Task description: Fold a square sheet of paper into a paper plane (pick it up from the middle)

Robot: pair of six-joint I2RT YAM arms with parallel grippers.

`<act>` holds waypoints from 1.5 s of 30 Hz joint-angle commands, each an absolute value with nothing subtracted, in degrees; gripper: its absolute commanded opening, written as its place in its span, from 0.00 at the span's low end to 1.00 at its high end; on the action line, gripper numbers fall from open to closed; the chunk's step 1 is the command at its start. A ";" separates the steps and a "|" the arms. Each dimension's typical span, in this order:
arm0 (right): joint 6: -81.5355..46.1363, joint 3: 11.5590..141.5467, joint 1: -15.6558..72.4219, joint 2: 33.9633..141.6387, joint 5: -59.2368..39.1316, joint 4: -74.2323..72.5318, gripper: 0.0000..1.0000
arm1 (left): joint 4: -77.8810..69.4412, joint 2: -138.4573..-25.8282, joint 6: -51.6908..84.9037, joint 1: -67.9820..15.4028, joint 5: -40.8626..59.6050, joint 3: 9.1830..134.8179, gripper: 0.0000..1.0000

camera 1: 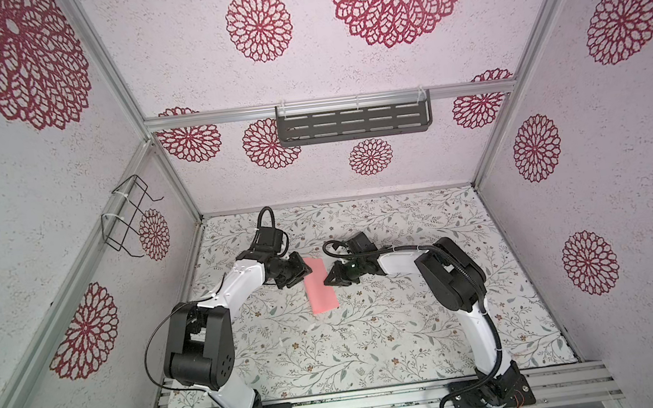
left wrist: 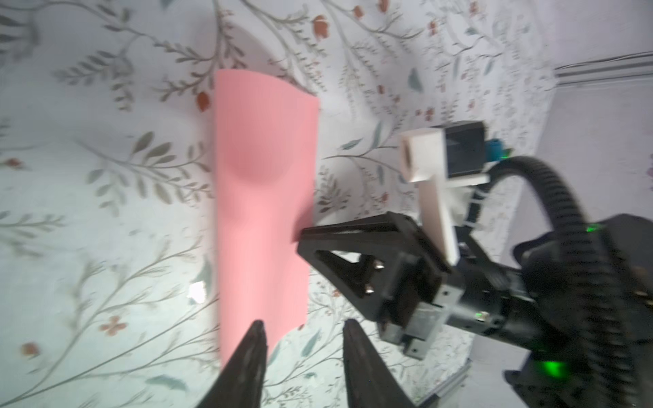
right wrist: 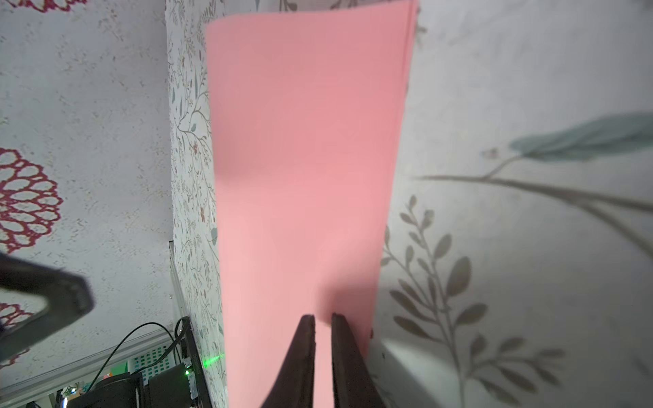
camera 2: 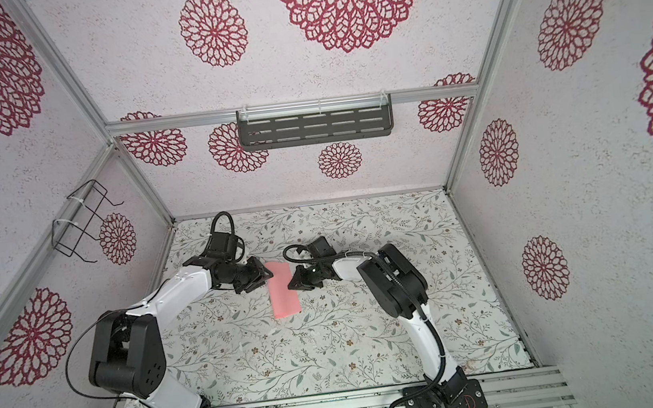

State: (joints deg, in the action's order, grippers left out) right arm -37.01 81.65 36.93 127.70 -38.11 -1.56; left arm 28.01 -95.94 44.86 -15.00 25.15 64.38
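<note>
Square sheet of paper (camera 1: 320,287), folded to a narrow strip, lies near the middle of the surface (camera 1: 414,329), its long edge pinched by the nearly closed right hand (right wrist: 323,318), the left hand (left wrist: 304,328) open beside its far end.

Light: bright, even, soft shadows.
Top views: sharp, edges bowed.
Wrist views: blurred; salmon-pink folded paper sheet (left wrist: 261,212) soft-edged.

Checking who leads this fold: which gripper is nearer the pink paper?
Right, narrowly. The right gripper has its tips at the pink paper's long edge, about mid-length. The left gripper straddles a corner of its far end, one finger off the sheet.
</note>
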 commanded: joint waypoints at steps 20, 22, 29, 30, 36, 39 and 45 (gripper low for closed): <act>-35.04 80.86 37.18 132.92 -29.89 12.45 0.16 | 22.36 -109.49 40.18 -12.05 27.79 56.88 0.14; -34.74 81.16 37.12 132.97 -29.37 13.29 0.16 | 23.31 -109.60 38.94 -11.46 26.46 56.13 0.14; -34.28 81.47 37.11 133.24 -27.34 15.54 0.16 | 29.61 -105.91 34.71 -6.73 21.54 54.04 0.14; -34.34 81.56 37.09 133.23 -27.28 15.62 0.16 | 30.01 -104.87 34.72 -6.24 21.80 54.25 0.14; -34.28 81.90 37.10 133.85 -27.03 16.07 0.16 | 16.38 -99.94 37.60 -5.98 34.93 54.51 0.10; -33.95 82.10 37.09 134.08 -26.58 16.74 0.16 | 7.12 -100.59 38.23 -5.89 39.26 53.26 0.09; -33.50 82.70 37.09 134.21 -25.68 17.26 0.16 | 0.31 -106.52 40.58 -6.03 41.48 53.79 0.06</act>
State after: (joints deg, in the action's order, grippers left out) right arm -35.46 85.49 37.23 128.57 -36.49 5.30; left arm 6.61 -103.72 39.33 -5.85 38.85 53.93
